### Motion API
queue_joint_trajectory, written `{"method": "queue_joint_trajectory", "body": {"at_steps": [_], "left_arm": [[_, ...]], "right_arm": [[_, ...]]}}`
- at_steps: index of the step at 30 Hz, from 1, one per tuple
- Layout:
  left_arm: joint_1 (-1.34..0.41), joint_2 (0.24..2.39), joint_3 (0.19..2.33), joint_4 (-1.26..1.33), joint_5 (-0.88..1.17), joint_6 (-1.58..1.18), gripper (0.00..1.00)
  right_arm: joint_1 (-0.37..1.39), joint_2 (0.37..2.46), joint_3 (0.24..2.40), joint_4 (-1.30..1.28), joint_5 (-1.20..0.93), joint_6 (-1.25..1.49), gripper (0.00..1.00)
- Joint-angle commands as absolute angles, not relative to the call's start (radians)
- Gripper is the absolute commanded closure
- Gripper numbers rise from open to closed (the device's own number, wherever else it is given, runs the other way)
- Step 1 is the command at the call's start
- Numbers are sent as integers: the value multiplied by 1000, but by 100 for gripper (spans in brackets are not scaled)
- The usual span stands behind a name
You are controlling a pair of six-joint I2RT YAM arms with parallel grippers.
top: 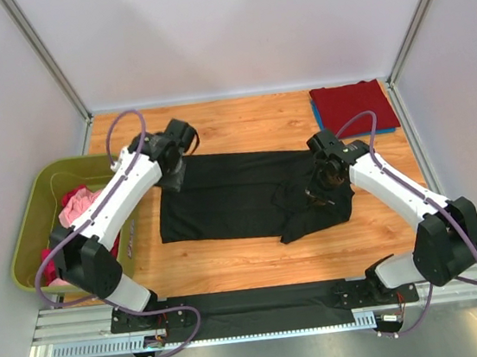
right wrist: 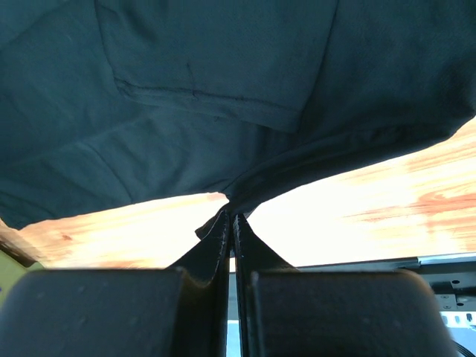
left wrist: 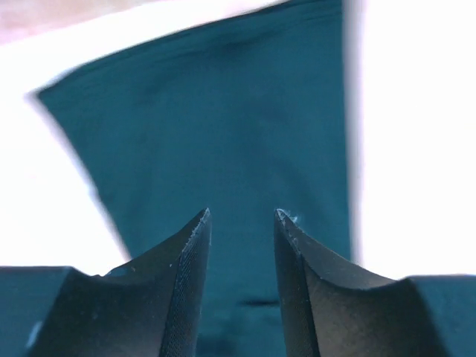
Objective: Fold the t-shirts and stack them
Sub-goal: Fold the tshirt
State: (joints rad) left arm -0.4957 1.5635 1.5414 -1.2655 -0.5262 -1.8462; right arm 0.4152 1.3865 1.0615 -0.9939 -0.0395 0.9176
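Note:
A black t-shirt (top: 224, 202) lies spread across the middle of the wooden table, its right part bunched and lifted. My right gripper (top: 327, 185) is shut on a pinched fold of that cloth; the right wrist view shows the fabric (right wrist: 223, 89) hanging from the closed fingertips (right wrist: 230, 216) above the wood. My left gripper (top: 172, 178) hovers at the shirt's upper left corner. In the left wrist view its jaws (left wrist: 242, 217) stand open over the dark cloth (left wrist: 223, 126), with nothing between them.
A folded dark red t-shirt (top: 351, 104) rests on a blue one (top: 375, 131) at the back right corner. An olive-green bin (top: 32, 230) at the left edge holds pink (top: 77, 209) and magenta shirts. White walls enclose the table.

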Motion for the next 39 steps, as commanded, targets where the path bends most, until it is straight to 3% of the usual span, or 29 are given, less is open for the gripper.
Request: {"method": "queue_joint_trajectory", "body": {"at_steps": [1,5,14,27,39], "left_arm": [[-502,1519,1290,-1495,-451,-1897,54],[-500,1512,1151,-1217,-378,-1875,54],[-500,1692,1253,-1315,-384,-1830,53],[-424,1833,1296,-1408,-190,-1991,54],[-365,1600,989,-1206,-245,-2094,49]], "right_arm": [[403,1359,1098,-994,-51,896,100],[388,1370,1111,-1009,-38,881,100],[282,1371,1042,-979,-9,870,100],[281,1367,1000,-963,-20,847,100],[253,1385,1015,-939,-52,828,100]]}}
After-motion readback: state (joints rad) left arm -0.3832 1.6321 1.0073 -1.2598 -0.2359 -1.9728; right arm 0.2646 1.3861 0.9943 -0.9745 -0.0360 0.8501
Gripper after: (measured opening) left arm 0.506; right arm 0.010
